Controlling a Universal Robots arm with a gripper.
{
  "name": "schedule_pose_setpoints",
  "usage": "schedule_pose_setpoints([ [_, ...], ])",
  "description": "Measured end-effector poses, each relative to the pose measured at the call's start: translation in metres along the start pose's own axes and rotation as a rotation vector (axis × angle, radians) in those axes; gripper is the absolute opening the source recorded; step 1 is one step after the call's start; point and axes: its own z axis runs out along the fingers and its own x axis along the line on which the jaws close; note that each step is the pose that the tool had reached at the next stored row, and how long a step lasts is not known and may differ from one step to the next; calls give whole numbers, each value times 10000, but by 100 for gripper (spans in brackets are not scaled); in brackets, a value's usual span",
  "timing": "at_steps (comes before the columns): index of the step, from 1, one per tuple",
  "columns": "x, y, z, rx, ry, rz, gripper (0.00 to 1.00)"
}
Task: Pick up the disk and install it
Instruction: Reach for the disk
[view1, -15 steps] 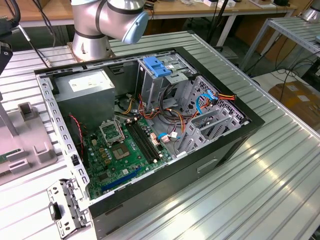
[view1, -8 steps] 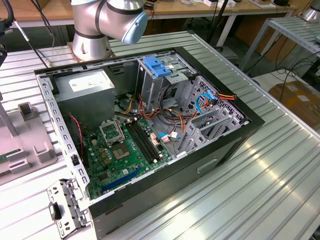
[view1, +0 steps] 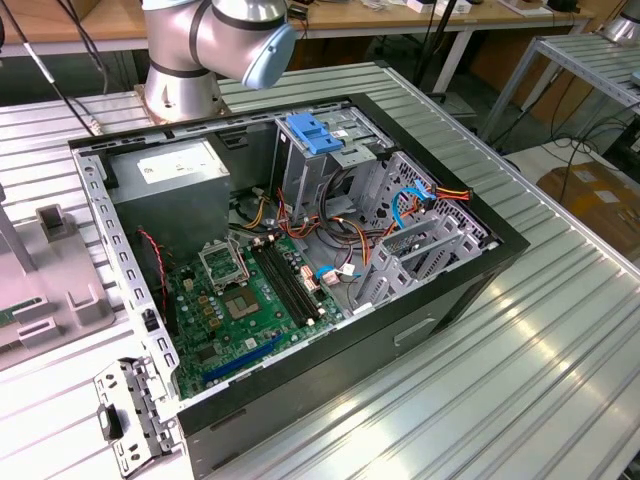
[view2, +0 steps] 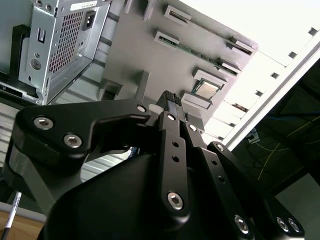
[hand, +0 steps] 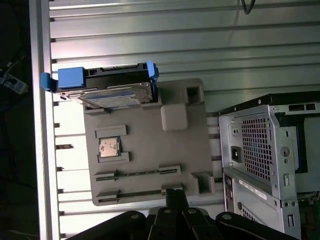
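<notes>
Disk (hand: 112, 95) rests on grey fixture (hand: 150, 145); pincer (hand: 174, 193) closed, apart.

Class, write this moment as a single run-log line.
gripper: shut, empty | disk: resting on grey fixture, not grasped | computer case: open
</notes>
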Motion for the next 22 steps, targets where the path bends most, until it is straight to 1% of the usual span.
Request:
schedule_pose_setpoints([
  [6,70,13,10,0,0,1,11],
  [12,113,21,27,0,0,1,11],
  [13,178,34,52,0,0,1,11],
  [15,229,55,81,0,0,1,11],
  [22,260,68,99,0,0,1,11],
])
